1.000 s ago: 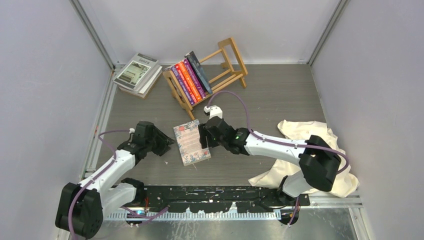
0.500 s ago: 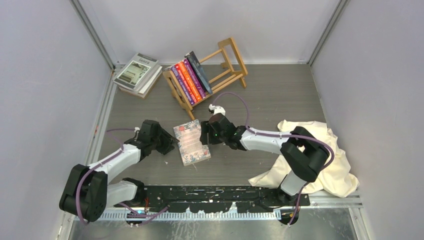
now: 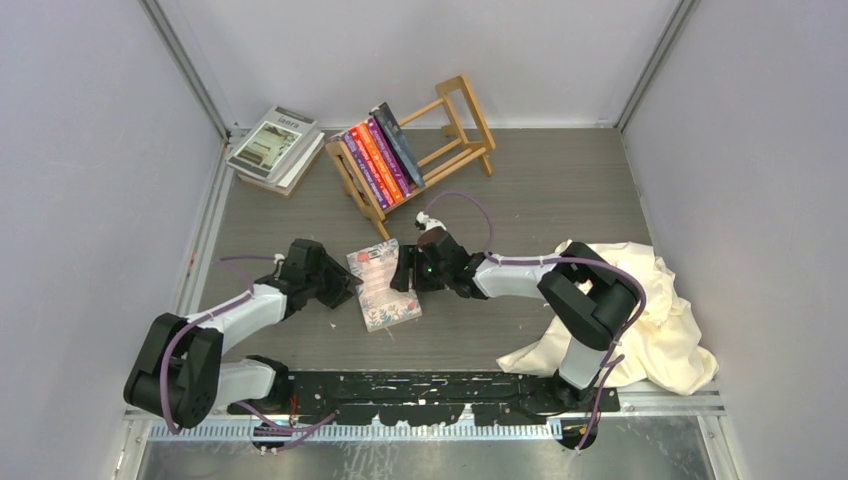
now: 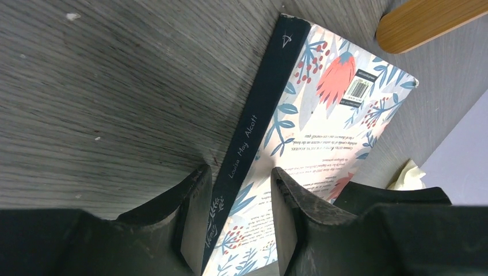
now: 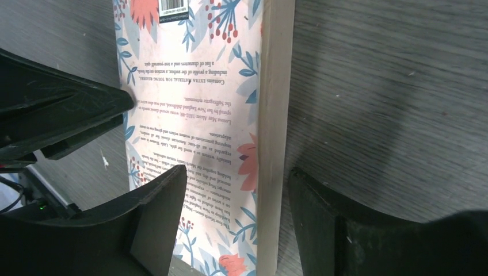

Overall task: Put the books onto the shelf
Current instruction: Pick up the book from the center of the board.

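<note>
Now both arms are closing in on the pink floral book from opposite sides. A second ago the left gripper was standing off to the left; it is now sitting right at the spine edge. The right gripper is crowding closer to the page edge, its arm folding tighter behind it. The book itself is lying where it was, flat on the table at the centre of the top view, below the shelf. I am reading this as the set-up for a pickup, with no lift begun.

In the left wrist view the fingers are standing partly apart astride the navy spine, one on the table side and one over the cover. I cannot tell whether they are pinching it. In the right wrist view the jaws are standing wide apart, with bare table showing beside the cream page edge, so they are holding nothing.

The book is showing its back cover: blue leaves, red-orange flowers, a barcode and blocks of small print. Several paperbacks are leaning in the shelf at upper centre, and the grey and white books are waiting at upper left.
</note>
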`<state>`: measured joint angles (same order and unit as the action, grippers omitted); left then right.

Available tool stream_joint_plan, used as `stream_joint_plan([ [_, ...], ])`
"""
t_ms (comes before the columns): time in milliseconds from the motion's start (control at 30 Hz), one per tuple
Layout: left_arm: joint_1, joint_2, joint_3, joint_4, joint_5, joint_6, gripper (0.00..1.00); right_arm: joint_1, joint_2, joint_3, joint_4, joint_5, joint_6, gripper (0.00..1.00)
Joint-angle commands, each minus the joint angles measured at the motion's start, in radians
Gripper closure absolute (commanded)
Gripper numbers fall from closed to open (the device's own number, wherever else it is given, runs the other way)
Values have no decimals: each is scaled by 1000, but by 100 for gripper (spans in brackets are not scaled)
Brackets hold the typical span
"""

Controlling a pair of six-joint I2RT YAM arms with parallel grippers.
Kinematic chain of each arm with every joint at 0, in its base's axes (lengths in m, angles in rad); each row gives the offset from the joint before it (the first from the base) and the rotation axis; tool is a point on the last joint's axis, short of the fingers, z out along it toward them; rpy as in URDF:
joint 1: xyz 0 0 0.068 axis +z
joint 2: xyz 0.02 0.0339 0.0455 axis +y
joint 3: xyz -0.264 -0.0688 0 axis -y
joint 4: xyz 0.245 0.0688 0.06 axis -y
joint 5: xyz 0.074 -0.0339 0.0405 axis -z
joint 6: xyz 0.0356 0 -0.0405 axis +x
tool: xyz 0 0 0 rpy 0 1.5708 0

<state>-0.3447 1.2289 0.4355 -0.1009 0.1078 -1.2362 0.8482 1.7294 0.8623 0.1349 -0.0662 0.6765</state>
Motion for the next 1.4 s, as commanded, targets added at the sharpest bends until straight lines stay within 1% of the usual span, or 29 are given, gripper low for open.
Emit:
stream_joint_plan([
  [0,-10,13,27,61,11,-15,57,-3,15,-22,63,-57,53,30],
  [200,-23,37,27,86,15,-24,57,-3,39,-52,103,-96,98,29],
  [333,-38,57,30,96,21,-28,59,-3,56,-67,135,-116,126,29],
  [433,-50,67,32,95,22,-30,62,-3,74,-69,150,-132,140,34],
  [500,-59,73,32,95,21,-33,63,-3,85,-65,154,-141,147,41],
  [567,-70,80,33,124,21,-36,64,-3,93,-63,159,-150,153,52],
  [633,-79,87,35,129,19,-42,64,-3,96,-61,161,-154,158,65],
  [733,-94,92,42,132,14,-46,65,-3,91,-60,160,-157,159,76],
  [867,-104,89,50,132,9,-52,65,-3,70,-58,147,-158,155,98],
  [967,-108,79,53,119,0,-58,62,-4,47,-54,137,-165,154,99],
  [1267,-109,-1,49,44,-41,-71,43,-47,-48,-65,147,-215,223,99],
  [1367,-108,-29,33,41,-56,-86,41,-59,-75,-54,138,-233,244,99],
])
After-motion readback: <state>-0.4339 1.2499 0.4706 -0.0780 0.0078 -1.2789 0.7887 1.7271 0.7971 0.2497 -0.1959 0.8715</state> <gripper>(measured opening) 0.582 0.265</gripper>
